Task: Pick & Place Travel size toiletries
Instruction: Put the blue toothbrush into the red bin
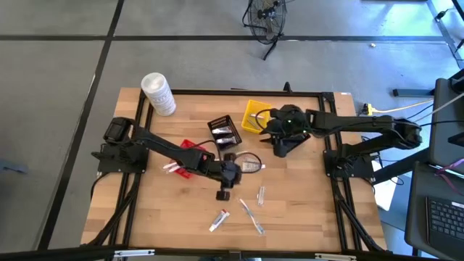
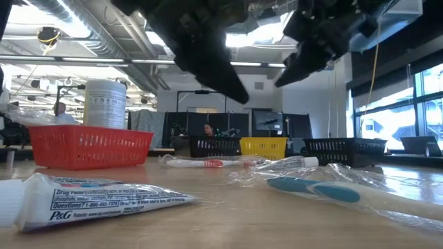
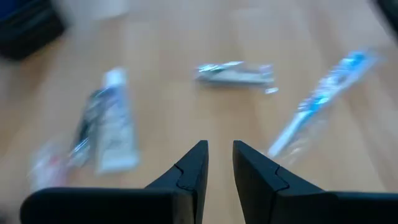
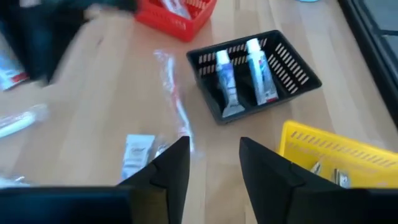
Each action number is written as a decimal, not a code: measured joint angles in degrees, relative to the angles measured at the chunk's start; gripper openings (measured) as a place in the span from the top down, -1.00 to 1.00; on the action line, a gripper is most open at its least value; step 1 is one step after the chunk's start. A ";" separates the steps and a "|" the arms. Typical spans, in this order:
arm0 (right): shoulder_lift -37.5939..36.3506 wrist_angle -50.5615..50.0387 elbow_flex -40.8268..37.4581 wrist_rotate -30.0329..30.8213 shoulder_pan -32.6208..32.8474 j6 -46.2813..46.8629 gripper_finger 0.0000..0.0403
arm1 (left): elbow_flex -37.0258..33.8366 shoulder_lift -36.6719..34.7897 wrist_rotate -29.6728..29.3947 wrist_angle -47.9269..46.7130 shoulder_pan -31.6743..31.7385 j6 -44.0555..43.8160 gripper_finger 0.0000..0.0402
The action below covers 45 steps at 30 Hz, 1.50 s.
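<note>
In the left wrist view, motion blur smears the small white toothpaste tube, the silvery sachet and the wrapped blue-and-white toothbrush (lettering unreadable). The red plastic basket is cut off by the right wrist picture's edge, and the yellow plastic basket is partly hidden behind that arm's pincer finger.

**The room around my table**

From above I see a grey floor crossed by dark seams, running round the wooden table. Beyond the table's far edge stands a black floor fan. Off the table's right edge sits a keyboard — cables trail beside it. At table height I look into an open hall: ceiling ducts, bright overhead lights, tall windows on the right — and a seated person far back.
</note>
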 joint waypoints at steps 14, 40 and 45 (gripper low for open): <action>4.47 4.49 -0.02 0.44 1.05 -0.02 0.32 | 6.70 12.95 9.14 5.45 -0.94 6.48 0.31; 4.37 9.13 -0.02 0.42 1.05 -2.87 0.24 | 7.44 15.41 12.09 -2.39 -1.20 5.09 0.87; 4.34 9.08 -0.02 0.42 1.05 -2.85 0.29 | 7.26 10.53 10.47 -12.20 -2.53 -0.43 0.89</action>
